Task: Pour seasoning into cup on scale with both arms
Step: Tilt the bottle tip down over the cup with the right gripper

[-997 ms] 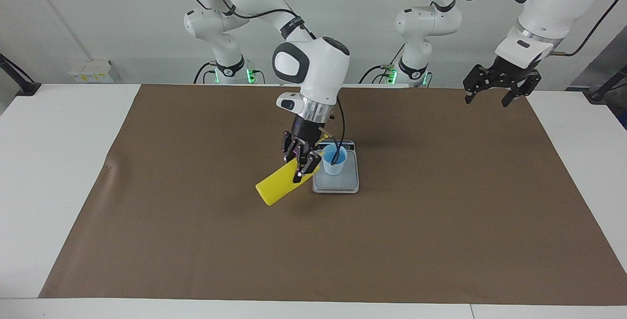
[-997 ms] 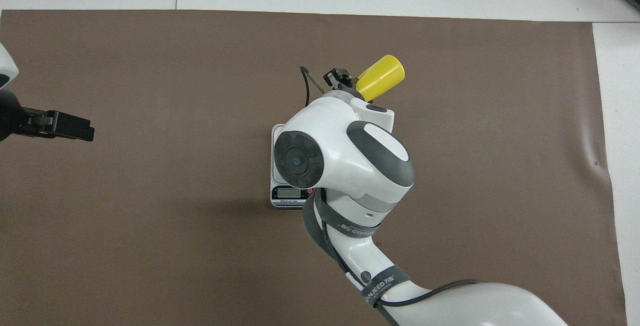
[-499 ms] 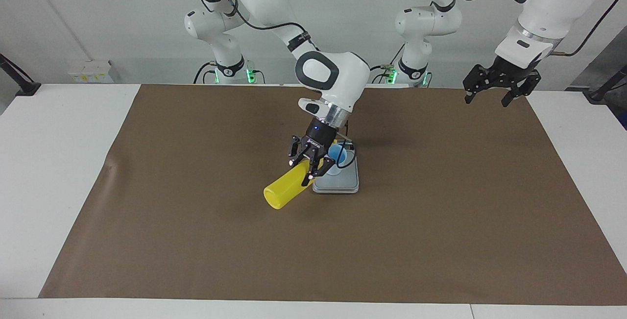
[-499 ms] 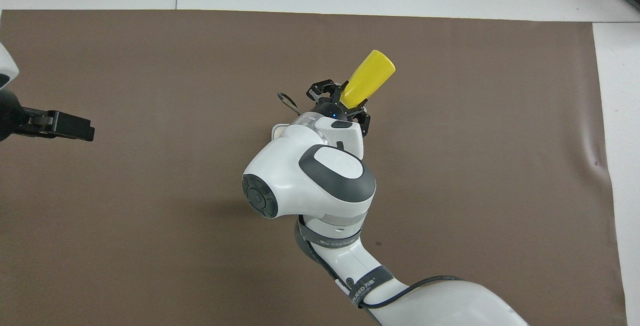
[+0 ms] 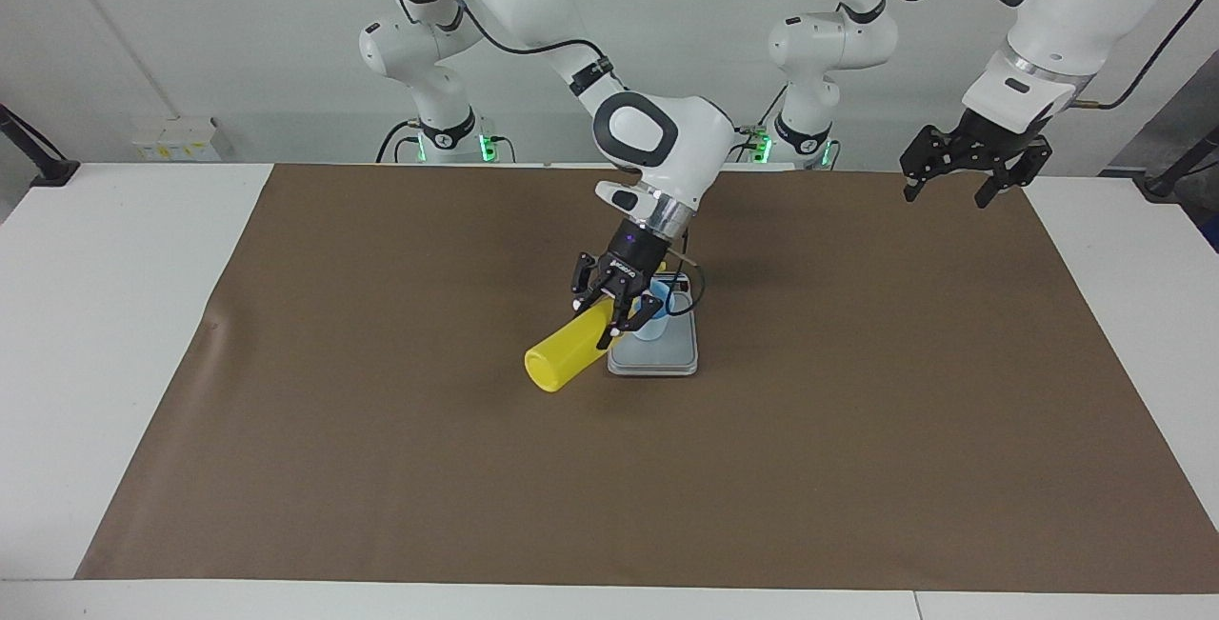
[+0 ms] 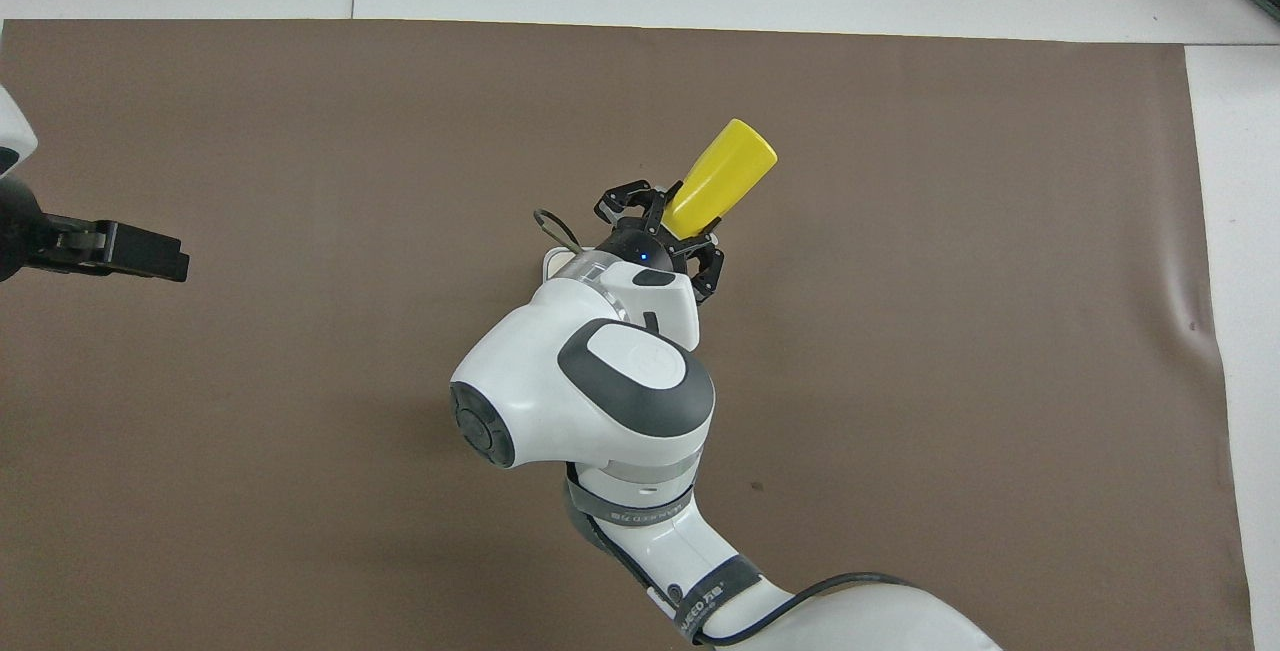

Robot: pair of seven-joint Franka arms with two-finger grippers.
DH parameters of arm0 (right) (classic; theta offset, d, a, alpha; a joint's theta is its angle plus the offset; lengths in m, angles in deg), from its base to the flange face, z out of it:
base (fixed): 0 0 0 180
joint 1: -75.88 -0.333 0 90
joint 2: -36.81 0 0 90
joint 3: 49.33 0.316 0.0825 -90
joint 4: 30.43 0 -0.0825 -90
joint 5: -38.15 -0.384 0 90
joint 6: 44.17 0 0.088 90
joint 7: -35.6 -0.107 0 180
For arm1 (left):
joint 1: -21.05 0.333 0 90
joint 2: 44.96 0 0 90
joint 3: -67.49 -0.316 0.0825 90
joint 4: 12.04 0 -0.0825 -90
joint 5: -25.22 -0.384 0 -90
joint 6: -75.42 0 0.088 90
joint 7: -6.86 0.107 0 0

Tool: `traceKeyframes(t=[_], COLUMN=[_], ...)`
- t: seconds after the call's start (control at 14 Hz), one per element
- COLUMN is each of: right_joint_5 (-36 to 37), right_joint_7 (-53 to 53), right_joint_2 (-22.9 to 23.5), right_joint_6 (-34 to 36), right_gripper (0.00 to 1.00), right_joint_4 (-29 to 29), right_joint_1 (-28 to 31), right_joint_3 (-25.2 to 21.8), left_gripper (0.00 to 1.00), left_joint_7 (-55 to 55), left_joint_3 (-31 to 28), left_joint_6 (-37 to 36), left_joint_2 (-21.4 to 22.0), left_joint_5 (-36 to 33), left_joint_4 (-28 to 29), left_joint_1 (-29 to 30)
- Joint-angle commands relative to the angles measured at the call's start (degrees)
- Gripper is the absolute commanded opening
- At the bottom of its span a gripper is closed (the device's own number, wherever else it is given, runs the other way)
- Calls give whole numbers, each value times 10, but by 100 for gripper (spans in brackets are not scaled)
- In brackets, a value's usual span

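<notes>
- Your right arm (image 5: 657, 139) reaches out from its base to the middle of the table (image 5: 114, 315), with its wrist bent down over the scale (image 5: 667, 353).
- The right gripper (image 5: 617, 308) has its jaws clamped on the seasoning (image 5: 564, 355), gripping the bottle near its nozzle end.
- The seasoning bottle is tipped almost flat: its base points toward 8 o'clock in the facing view, and its nozzle end reaches toward the cup (image 5: 653, 313); the nozzle itself is hidden by the gripper.
- The cup stands upright on the scale's plate. The scale lies at the middle of the brown mat (image 5: 857, 410).
- In the overhead view the right arm covers the scale and the cup; only the bottle (image 6: 722, 176) shows, pointing toward 1 o'clock from the right gripper (image 6: 668, 236).
- Your left arm (image 5: 1057, 20) waits at its own end of the table, with the left gripper (image 5: 957, 184) raised over the mat's edge and its jaws spread wide, empty.
- Compared with a second ago, the right arm's big wrist joint has swung toward the left arm's end of the table, the bottle lies flatter and shows more of its round base, and the grip is unchanged.
- The left arm has not moved.
</notes>
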Motion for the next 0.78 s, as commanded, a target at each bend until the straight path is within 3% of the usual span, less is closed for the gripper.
traceKeyframes(t=[0.0,0.71], right_joint_5=[22,18], right_joint_7=[-22,-55], right_joint_2=[0,6], right_joint_6=[7,-28], right_gripper=[0,0], right_joint_4=[-1,10], right_joint_1=[-1,5], right_joint_3=[0,0], left_gripper=[100,100], left_joint_7=[-3,-3], left_joint_3=[2,2], left_joint_6=[-5,-4], left_joint_2=[12,12], left_joint_5=[-5,-5], left_joint_4=[9,9], left_joint_1=[4,4])
